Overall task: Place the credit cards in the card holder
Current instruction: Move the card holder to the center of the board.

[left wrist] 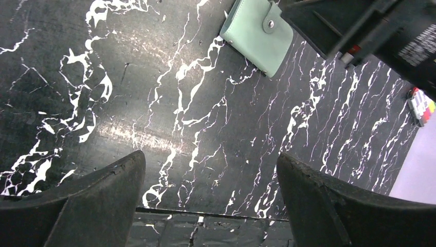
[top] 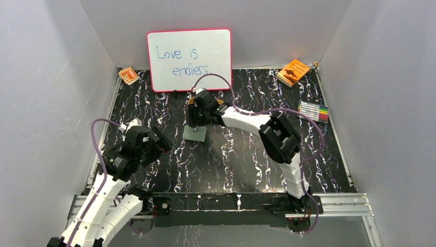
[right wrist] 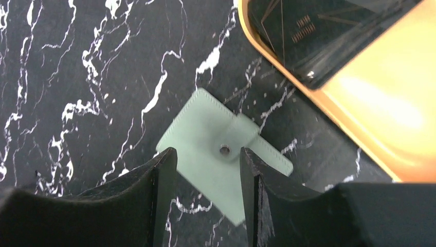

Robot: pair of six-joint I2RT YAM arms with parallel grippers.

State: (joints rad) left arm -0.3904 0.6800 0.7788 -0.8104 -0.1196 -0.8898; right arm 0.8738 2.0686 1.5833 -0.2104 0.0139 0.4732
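My right gripper [right wrist: 206,154] hung open over the snapped-shut card holder [right wrist: 195,123] — to unsnap it, I think — a credit card [right wrist: 308,31] lay at one o'clock; my left gripper [left wrist: 211,164] was open, empty.

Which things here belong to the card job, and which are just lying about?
Job: card holder, snapped shut; dark credit card, lying in the orange tray.
Lying about: whiteboard, orange booklet, small orange packet, marker set.
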